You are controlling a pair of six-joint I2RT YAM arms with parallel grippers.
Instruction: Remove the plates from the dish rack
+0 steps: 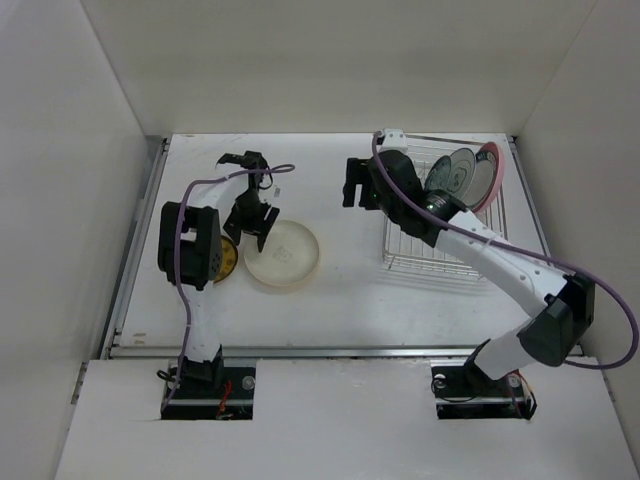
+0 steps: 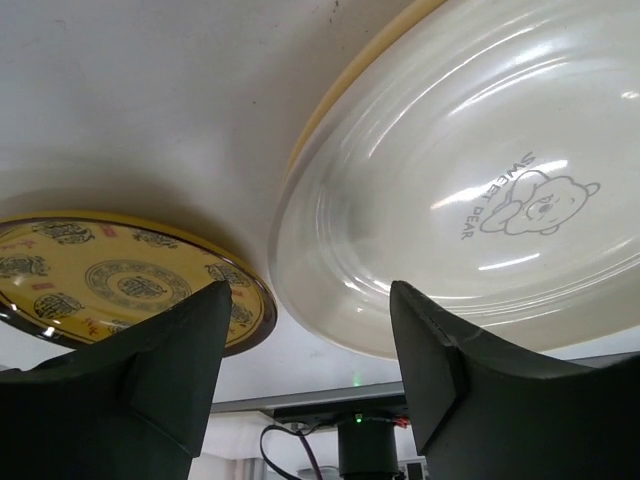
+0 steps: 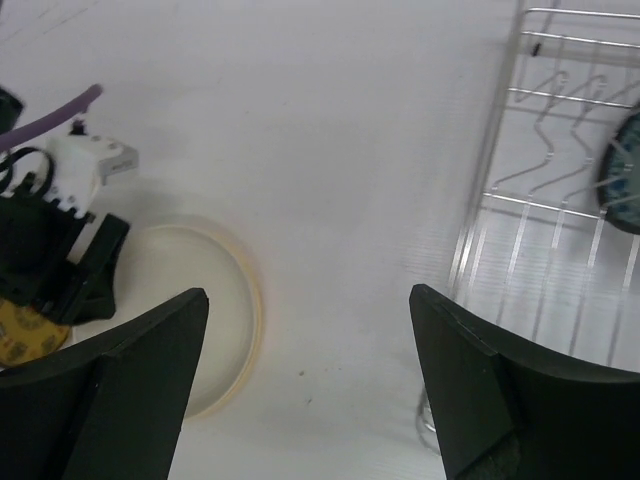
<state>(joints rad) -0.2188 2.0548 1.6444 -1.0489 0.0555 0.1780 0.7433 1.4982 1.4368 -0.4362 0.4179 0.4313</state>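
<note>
Cream plate (image 2: 450,150) cropped, yellow plate (image 1: 230,262) half hidden, left pincer (image 2: 310,300) and right pincer (image 3: 308,295) wide, empty

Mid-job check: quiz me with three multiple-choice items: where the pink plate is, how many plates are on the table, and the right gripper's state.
1. The pink plate is: A in the rack; B lying outside it; C in a gripper.
2. Plates on the table: A one; B two; C four.
3. The right gripper is: A shut on a plate; B open, empty; C shut, empty.
Answers: 1 A, it stands among the rack's wires. 2 B, cream plate and yellow plate. 3 B, jaws apart, nothing between.
</note>
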